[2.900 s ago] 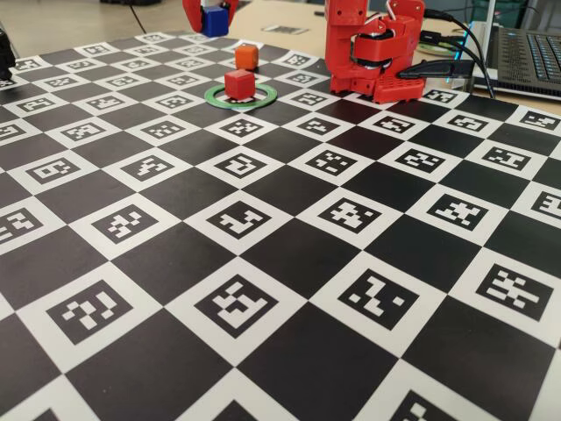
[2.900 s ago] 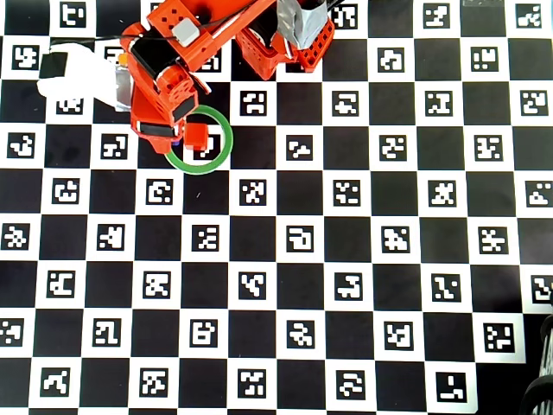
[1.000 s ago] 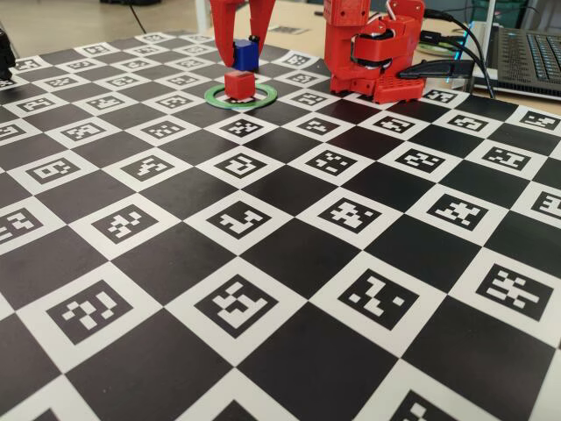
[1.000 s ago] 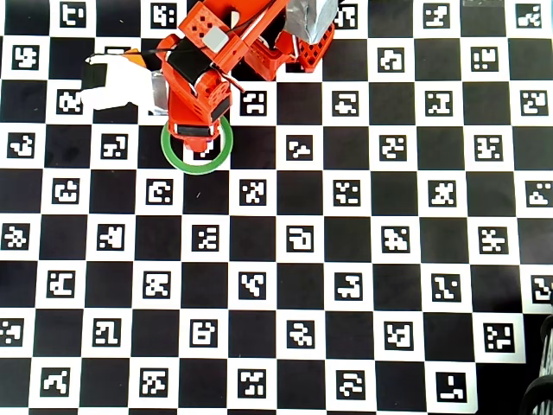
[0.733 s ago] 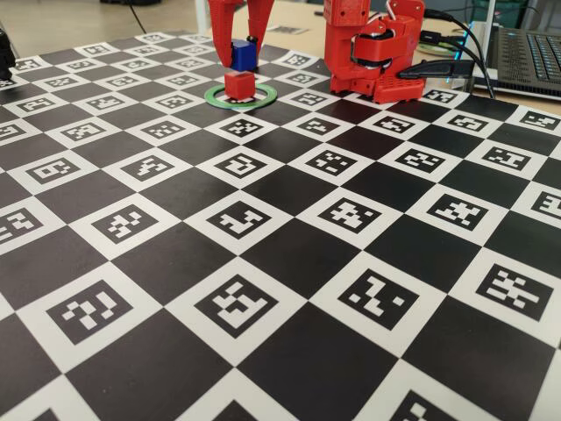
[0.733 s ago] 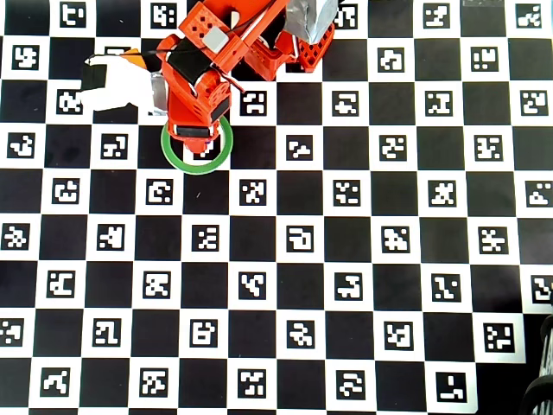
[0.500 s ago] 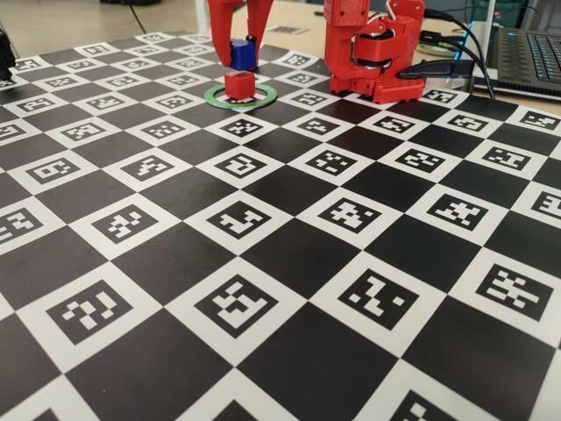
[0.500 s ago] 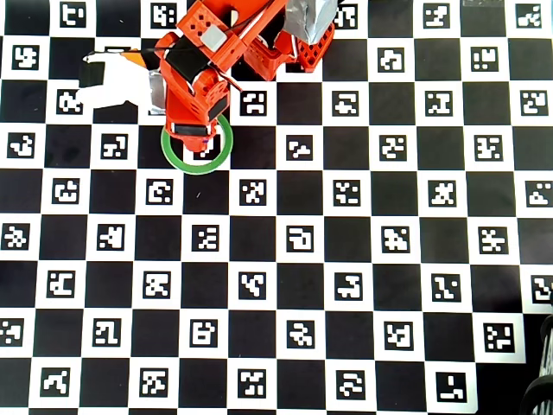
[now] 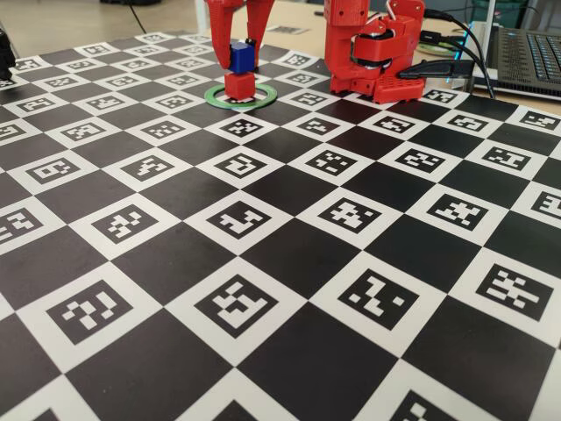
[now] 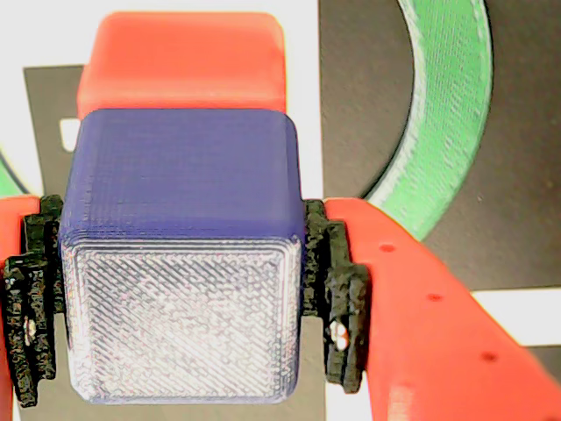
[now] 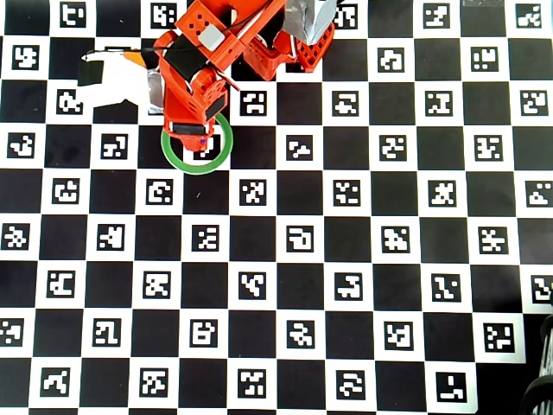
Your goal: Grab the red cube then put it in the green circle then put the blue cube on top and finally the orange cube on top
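The end effector is clamped on the blue cube, gripped by its two side faces between black pads. The blue cube is held level, faces squared, directly above the red cube, which is set upright inside the green circle on the checkered surface.

In the overhead view the arm hides both stacked cubes and covers the top of the ring. In the wrist view the blue cube blocks most of the red cube, and the ring is cut off at the top edge. An orange sliver shows beside the arm in the overhead view, too small to identify
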